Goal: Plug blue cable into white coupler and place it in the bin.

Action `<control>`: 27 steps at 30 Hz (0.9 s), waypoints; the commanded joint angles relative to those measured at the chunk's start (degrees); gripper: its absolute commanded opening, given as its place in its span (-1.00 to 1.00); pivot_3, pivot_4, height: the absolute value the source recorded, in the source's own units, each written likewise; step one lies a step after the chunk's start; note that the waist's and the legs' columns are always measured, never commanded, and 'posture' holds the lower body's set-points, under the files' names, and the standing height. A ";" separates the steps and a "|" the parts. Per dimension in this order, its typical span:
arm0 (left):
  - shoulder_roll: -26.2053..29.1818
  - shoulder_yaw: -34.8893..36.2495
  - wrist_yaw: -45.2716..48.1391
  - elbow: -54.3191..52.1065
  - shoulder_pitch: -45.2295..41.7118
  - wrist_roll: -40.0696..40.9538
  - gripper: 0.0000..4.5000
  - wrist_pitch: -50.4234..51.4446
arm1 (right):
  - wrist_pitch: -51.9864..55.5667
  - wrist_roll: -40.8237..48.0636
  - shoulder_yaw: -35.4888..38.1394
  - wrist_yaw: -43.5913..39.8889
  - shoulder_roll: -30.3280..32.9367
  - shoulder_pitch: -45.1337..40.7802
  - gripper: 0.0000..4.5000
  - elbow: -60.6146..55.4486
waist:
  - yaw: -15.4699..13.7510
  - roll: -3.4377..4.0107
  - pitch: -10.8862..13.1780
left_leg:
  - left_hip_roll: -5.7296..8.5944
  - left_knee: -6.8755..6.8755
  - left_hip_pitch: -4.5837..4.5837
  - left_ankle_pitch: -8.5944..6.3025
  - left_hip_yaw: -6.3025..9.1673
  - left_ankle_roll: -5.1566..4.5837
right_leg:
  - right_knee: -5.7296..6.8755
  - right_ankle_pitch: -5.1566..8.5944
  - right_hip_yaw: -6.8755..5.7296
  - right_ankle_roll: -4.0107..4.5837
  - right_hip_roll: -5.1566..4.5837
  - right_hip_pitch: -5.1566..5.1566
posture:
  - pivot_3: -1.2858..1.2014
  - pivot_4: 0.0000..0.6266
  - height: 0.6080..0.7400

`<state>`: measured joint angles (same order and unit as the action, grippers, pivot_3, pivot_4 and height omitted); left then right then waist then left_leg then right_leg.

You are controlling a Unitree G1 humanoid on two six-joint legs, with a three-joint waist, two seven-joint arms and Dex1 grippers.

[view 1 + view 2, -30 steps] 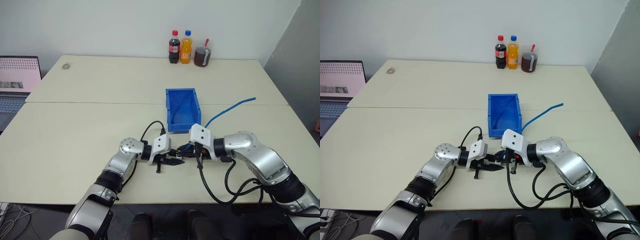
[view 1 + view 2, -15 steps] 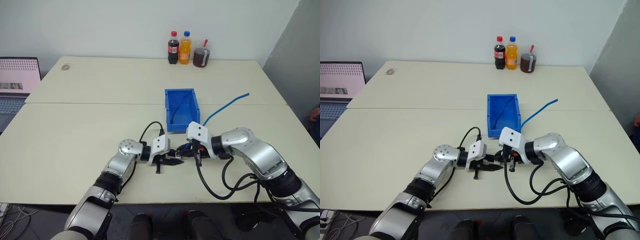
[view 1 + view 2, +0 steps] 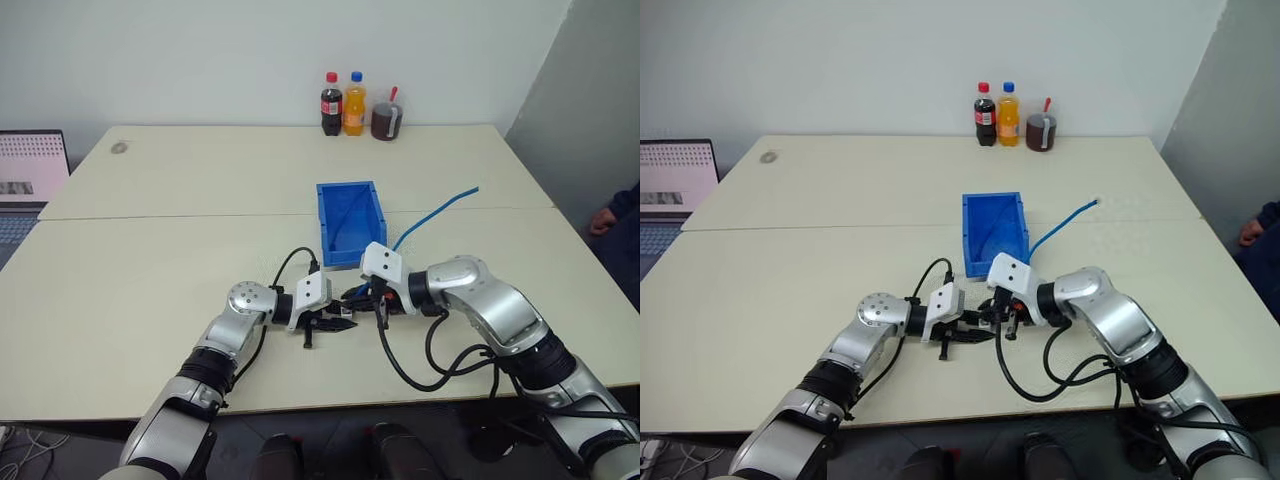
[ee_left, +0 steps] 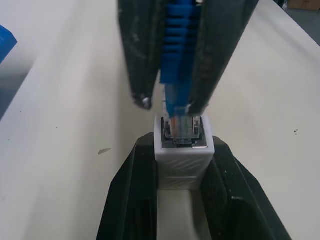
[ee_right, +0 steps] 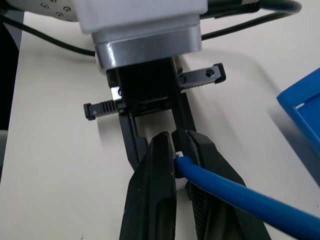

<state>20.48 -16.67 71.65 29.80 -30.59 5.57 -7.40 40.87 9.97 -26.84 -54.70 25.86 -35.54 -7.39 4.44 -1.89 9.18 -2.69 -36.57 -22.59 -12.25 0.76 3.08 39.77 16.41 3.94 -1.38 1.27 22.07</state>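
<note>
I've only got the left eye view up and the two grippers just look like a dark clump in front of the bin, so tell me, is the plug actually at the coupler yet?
Observer: Yes. The left wrist view shows the clear plug of the blue cable sitting at the socket mouth of the white coupler; I cannot tell how deep it is in.
Operator: Who holds what?
Observer: The left gripper is clamped on the coupler's sides. The right gripper is shut on the cable just behind the plug.
Operator: Are they lined up?
Observer: From the left wrist, the plug stands straight over the socket, centred between the coupler's walls.
Operator: And the bin?
Observer: The bin is just beyond both grippers, with nothing inside.
</note>
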 commanded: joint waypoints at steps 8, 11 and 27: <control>-0.98 0.39 -0.60 -2.79 -1.52 0.30 -0.64 -0.20 | -2.13 -6.61 -8.42 -2.48 0.78 1.38 -0.95 5.27 | 0.04 0.03 -0.09 | 0.02 0.07 0.01 0.00 -0.01 0.00 | -0.08 0.00 0.01 0.00 -0.02 -0.01 | 0.03 -0.52 1.00; -0.87 0.39 -0.67 -3.22 -1.15 0.28 -0.64 -0.19 | -1.84 -6.83 -8.46 -2.92 0.54 2.42 -0.95 5.50 | 0.04 0.03 -0.10 | 0.02 0.08 0.00 0.00 -0.02 0.00 | -0.13 0.00 0.02 0.00 -0.02 -0.01 | 0.03 -0.52 1.00; -1.07 0.66 -0.94 -3.72 -0.39 -0.42 -0.64 -0.96 | -7.10 -8.97 -8.40 -2.36 0.84 7.18 -0.95 12.18 | 0.10 -0.02 -0.82 | -0.02 0.67 0.71 -0.01 0.00 0.02 | -0.77 0.22 0.04 0.38 -0.04 -0.64 | 0.03 -0.52 1.00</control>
<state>20.22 -16.62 71.56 29.75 -29.92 4.17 -6.88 30.61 5.16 -29.26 -57.36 26.15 -33.51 -4.55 4.54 -1.90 8.35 -2.72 -35.89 -21.87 -12.27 0.77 3.09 39.00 16.64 3.99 -0.99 1.23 21.42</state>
